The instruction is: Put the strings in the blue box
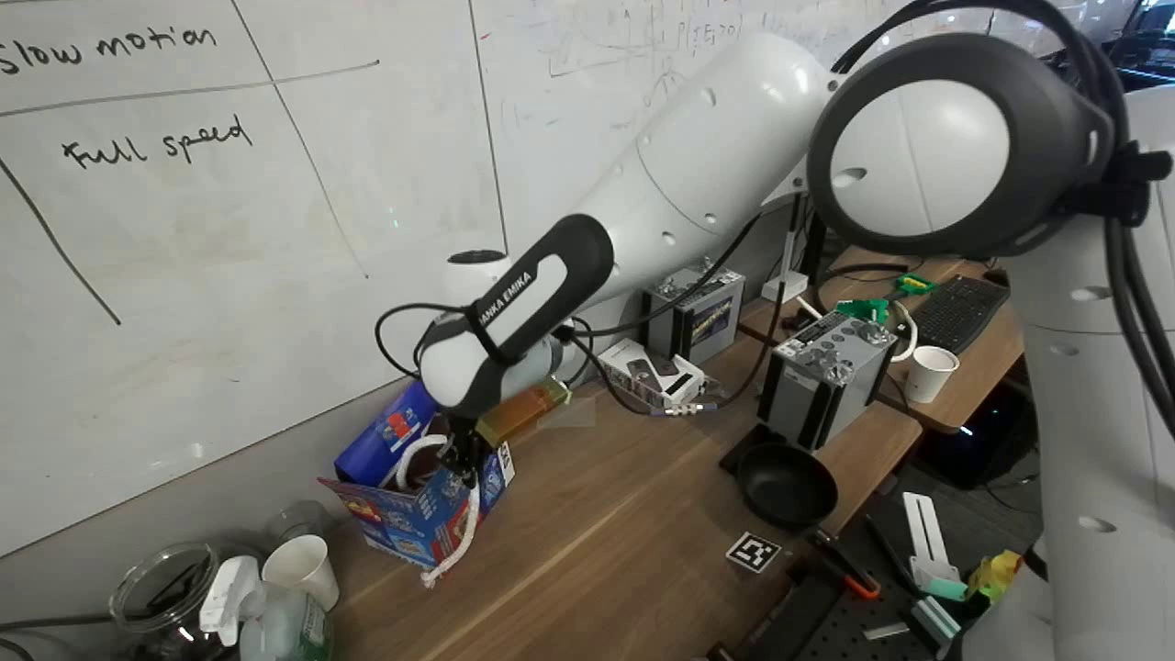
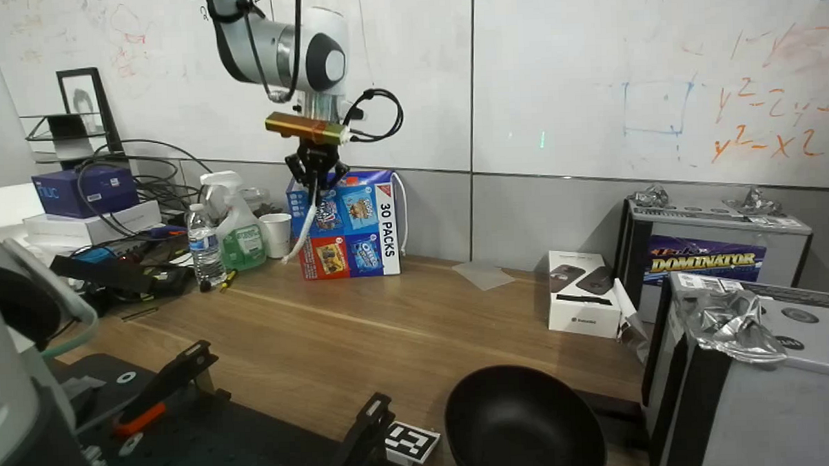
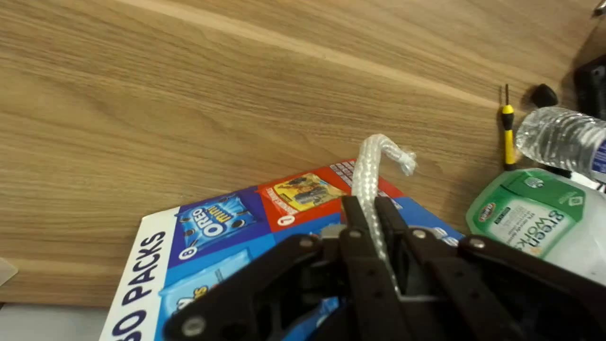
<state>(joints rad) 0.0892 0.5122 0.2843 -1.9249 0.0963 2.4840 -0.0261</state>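
- The worktop (image 1: 587, 514) carries the box (image 2: 356, 228).
- At the box's top, the tool (image 3: 368, 203), jaws together, pinches a string (image 3: 366, 173).
- One end hangs outside the box.

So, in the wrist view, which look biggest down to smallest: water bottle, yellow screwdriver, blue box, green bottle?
By visible area, largest to smallest:
1. blue box
2. green bottle
3. water bottle
4. yellow screwdriver
All but the last run off the picture.
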